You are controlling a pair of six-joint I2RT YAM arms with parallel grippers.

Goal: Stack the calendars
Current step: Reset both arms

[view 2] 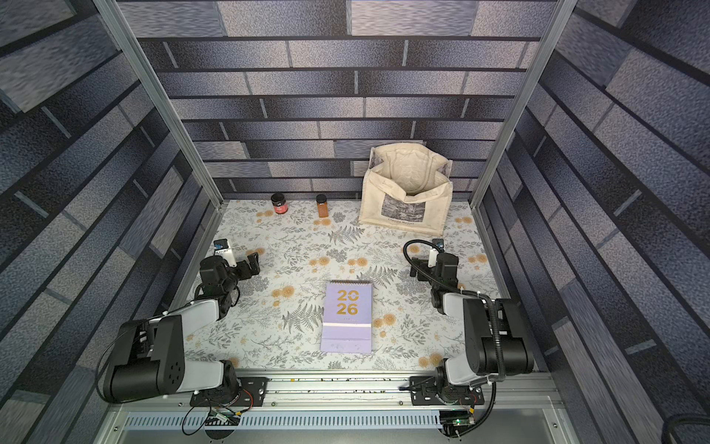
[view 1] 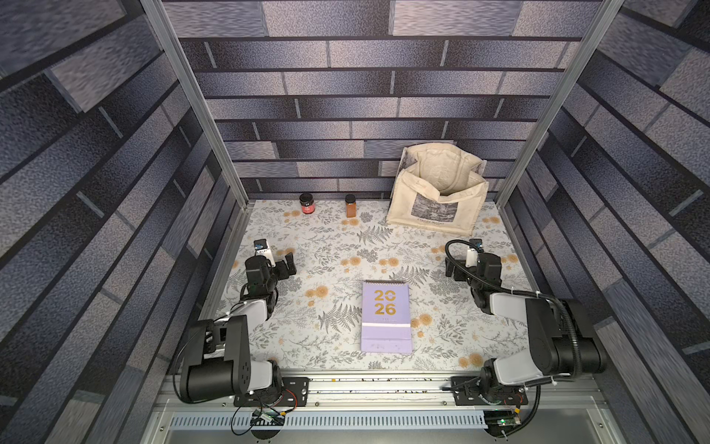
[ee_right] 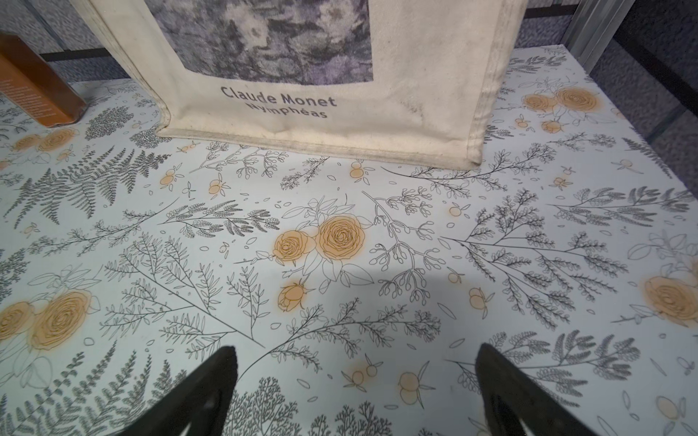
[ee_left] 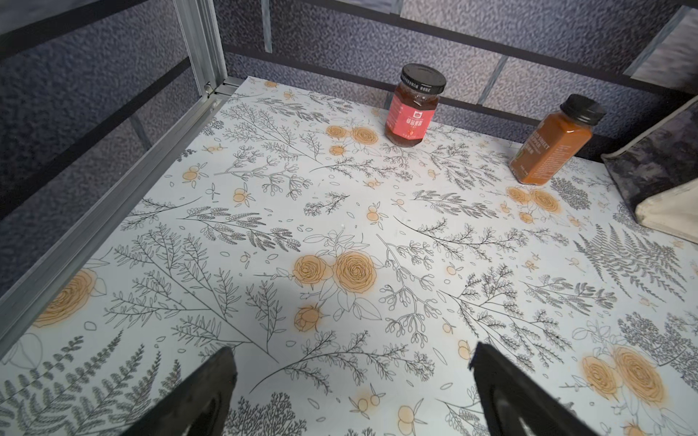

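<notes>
Fingers (ee_left: 211, 389), left gripper (ee_left: 351, 358): spread, empty. Right gripper (ee_right: 355, 355): likewise, facing tote (ee_right: 415, 94). Calendars (view 1: 386, 315): centred between grippers, touching neither; lilac cover uppermost, lower layer offset. Risk: flat edges resist pinching; a nudge likely skews pile.

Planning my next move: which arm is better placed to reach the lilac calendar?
Right, by a little. The open right hand sits somewhat nearer the lilac calendar than the open left hand; both are empty and clear of it.
</notes>
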